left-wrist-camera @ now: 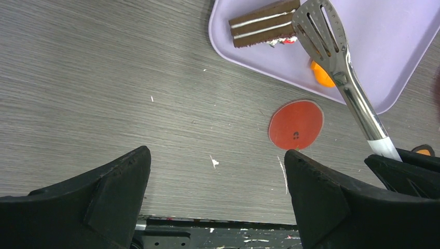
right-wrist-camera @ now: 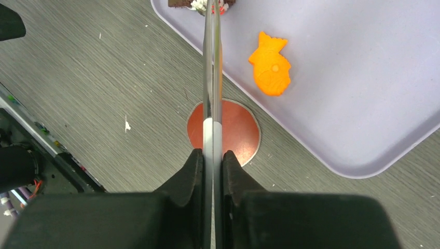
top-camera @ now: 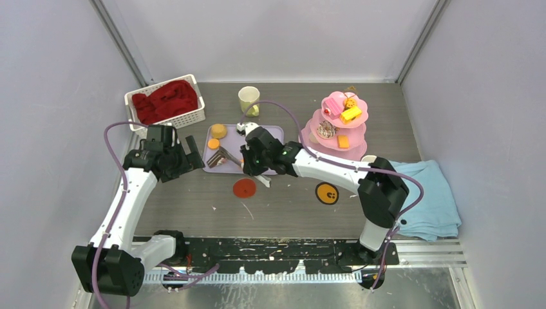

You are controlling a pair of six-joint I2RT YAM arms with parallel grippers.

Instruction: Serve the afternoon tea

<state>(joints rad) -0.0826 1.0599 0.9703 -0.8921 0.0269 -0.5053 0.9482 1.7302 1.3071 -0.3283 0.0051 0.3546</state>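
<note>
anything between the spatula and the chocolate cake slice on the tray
Nothing visible. The right end effector is shut on the spatula, whose blade lies right at the end of the chocolate cake slice on the lilac tray. The orange fish-shaped sweet lies off to one side.

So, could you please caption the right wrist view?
Right claw shut on silver metal tongs, tips at brown layered cake slice.

The table point(top-camera: 283, 206) is grey with a fine wood grain. The tray point(right-wrist-camera: 363, 78) is lilac. The cake slice point(left-wrist-camera: 264, 24) on it is striped brown and white, and the fish-shaped sweet point(right-wrist-camera: 270, 70) is orange. The disc point(right-wrist-camera: 236, 129) is red with tiny dark marks. The tongs point(left-wrist-camera: 337, 57) are silver with a white band. The tiered stand point(top-camera: 309, 140) is pink, the mug point(top-camera: 248, 98) pale yellow-green, the towel point(top-camera: 431, 193) light blue.
</note>
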